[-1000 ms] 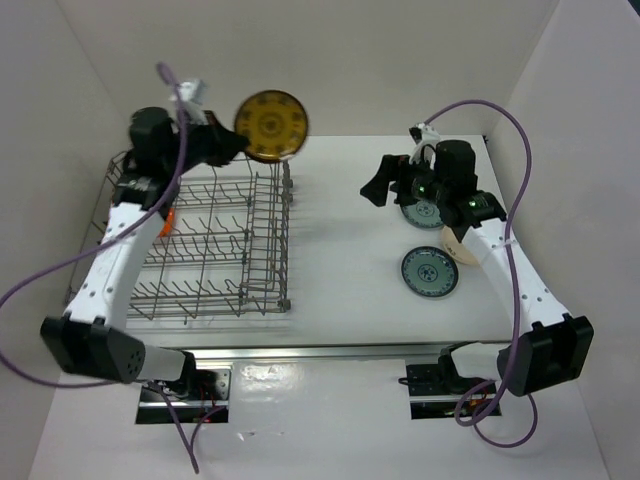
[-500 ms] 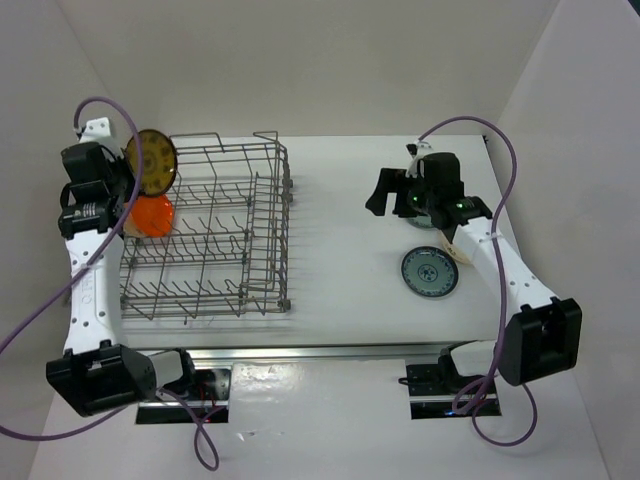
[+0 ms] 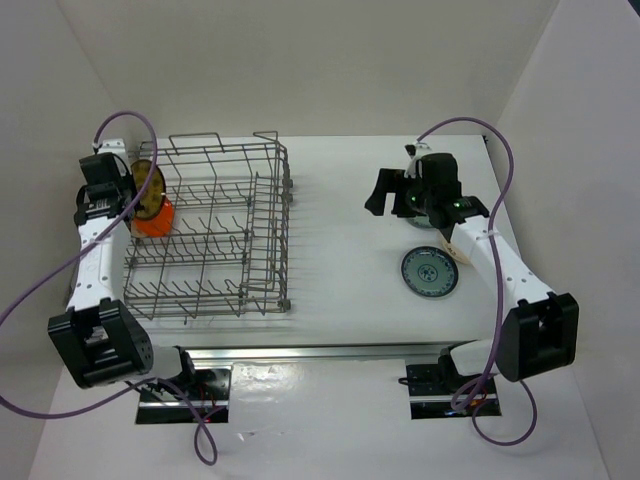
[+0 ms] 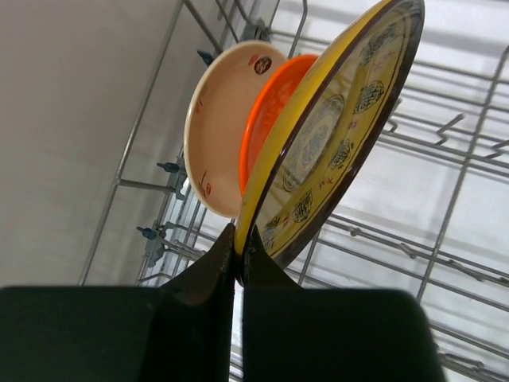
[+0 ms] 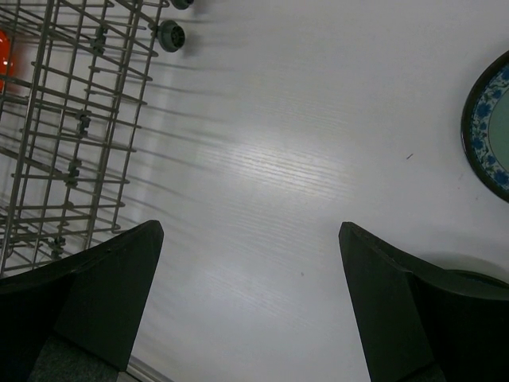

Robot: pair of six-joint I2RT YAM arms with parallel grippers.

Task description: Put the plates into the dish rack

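Note:
My left gripper [image 3: 132, 190] is shut on the rim of the brown plate with yellow pattern [image 3: 148, 190], which it holds upright at the far left end of the grey wire dish rack [image 3: 210, 240]. In the left wrist view the gripper [image 4: 240, 239] pinches that plate [image 4: 334, 135]; the orange plate [image 4: 274, 103] and the cream plate [image 4: 219, 127] stand just behind it. My right gripper [image 3: 385, 190] is open and empty above the table. One teal-blue plate [image 3: 429, 271] lies flat on the table; the other [image 3: 426, 222] is mostly hidden under my right arm.
The right wrist view shows the open gripper [image 5: 250, 231] over bare white table, the rack's corner [image 5: 71, 119] with a small wheel [image 5: 169, 36] at the left, and a teal plate's edge [image 5: 489, 127] at the right. White walls enclose the table.
My left gripper has carried the brown plate from above the rack's far right corner to its left end and lowered it beside the orange plate. My right arm has barely moved.

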